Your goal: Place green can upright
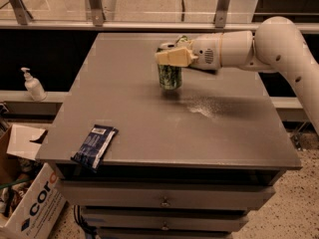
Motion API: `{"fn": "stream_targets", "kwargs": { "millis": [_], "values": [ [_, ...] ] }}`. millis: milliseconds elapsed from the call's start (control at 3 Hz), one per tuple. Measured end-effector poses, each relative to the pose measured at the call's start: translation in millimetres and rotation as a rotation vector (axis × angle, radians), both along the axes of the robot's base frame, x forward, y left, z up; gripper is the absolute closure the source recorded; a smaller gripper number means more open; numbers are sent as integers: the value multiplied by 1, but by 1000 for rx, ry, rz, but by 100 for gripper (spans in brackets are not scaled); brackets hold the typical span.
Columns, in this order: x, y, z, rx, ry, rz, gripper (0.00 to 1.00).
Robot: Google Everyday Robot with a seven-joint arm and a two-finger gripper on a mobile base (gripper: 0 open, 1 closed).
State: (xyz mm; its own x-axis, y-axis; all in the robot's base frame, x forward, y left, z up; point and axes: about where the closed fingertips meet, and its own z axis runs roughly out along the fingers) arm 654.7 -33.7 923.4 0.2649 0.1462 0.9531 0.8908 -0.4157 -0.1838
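Observation:
The green can point(170, 75) stands upright on the grey table point(149, 123), a little behind its middle. Its patterned green side shows below the gripper; most of its top is hidden. My gripper point(172, 57) reaches in from the right on the white arm point(259, 46) and is shut on the upper part of the can, its pale fingers point(174, 58) lying across the can's top rim. The can's base looks to be at the table surface; whether it rests there I cannot tell.
A dark blue snack packet point(94, 145) lies at the table's front left edge. A bit of green bag point(182, 39) peeks out behind the gripper. A pump bottle point(32, 84) stands on a ledge at left. A cardboard box point(30, 203) sits on the floor at lower left.

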Motion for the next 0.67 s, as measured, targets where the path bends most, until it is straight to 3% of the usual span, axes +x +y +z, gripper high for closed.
{"fn": "stream_targets", "kwargs": {
  "millis": [667],
  "values": [
    [-4,-2,-26,12,1,40,100]
  ]
}}
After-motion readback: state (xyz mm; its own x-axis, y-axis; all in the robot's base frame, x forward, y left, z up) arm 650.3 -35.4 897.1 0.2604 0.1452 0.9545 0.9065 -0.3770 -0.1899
